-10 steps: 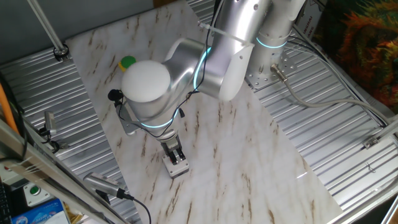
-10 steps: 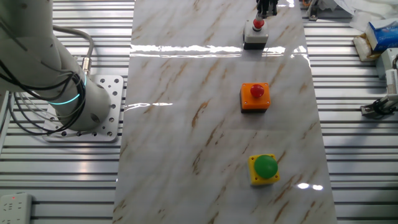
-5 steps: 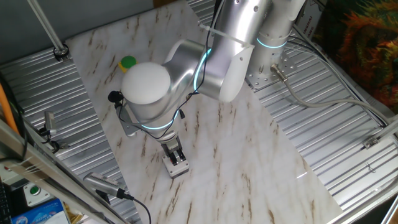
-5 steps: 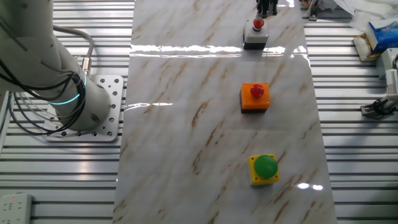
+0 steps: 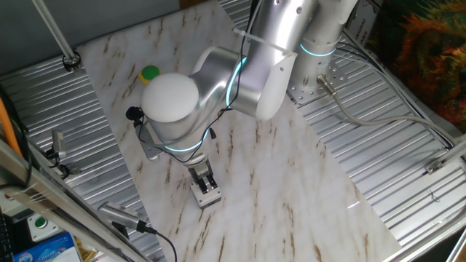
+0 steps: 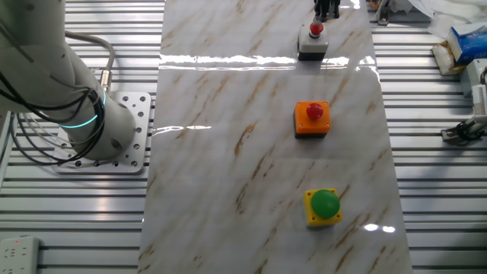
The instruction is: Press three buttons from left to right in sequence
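the gripper was held over the light-grey box at the desk's 12 o'clock edge; its opening could not be told. the orange box was seen mid-desk and the yellow box towards 6 o'clock.

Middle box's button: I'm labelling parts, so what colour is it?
Red, on the square orange push-button box; clearest in the fixed view showing all three boxes.

on the marble board three button boxes sit in a line, well apart: the yellow box with the green button nearest the bottom, the orange box with the red button in the middle, the light-grey box with the red button at the top. my gripper hangs just above that last one, mostly cut off by the frame edge. my arm's base stands on the left.
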You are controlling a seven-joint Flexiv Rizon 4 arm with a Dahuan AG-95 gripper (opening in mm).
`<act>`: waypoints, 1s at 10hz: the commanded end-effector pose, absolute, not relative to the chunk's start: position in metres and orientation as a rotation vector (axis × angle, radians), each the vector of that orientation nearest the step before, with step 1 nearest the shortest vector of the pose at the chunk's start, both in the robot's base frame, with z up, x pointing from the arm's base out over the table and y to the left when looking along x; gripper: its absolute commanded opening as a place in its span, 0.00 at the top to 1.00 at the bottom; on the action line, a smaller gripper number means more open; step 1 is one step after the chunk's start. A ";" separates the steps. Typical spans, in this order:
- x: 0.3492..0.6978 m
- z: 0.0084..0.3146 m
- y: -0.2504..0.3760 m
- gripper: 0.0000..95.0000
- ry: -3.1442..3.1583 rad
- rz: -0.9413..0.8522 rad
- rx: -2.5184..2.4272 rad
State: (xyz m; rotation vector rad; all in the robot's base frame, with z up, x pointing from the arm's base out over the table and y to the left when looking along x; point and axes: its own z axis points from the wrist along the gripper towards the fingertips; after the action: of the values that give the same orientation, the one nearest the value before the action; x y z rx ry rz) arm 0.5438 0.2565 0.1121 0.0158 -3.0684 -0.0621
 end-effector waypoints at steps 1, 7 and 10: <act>0.544 0.111 0.256 1.00 -3.068 -0.057 0.018; 0.545 0.103 0.255 1.00 -3.082 -0.046 0.029; 0.545 0.101 0.254 1.00 -3.085 -0.045 0.030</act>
State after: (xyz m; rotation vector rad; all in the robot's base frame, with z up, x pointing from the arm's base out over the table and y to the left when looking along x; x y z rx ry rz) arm 0.5446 0.2546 0.1031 0.0294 -3.0842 -0.0461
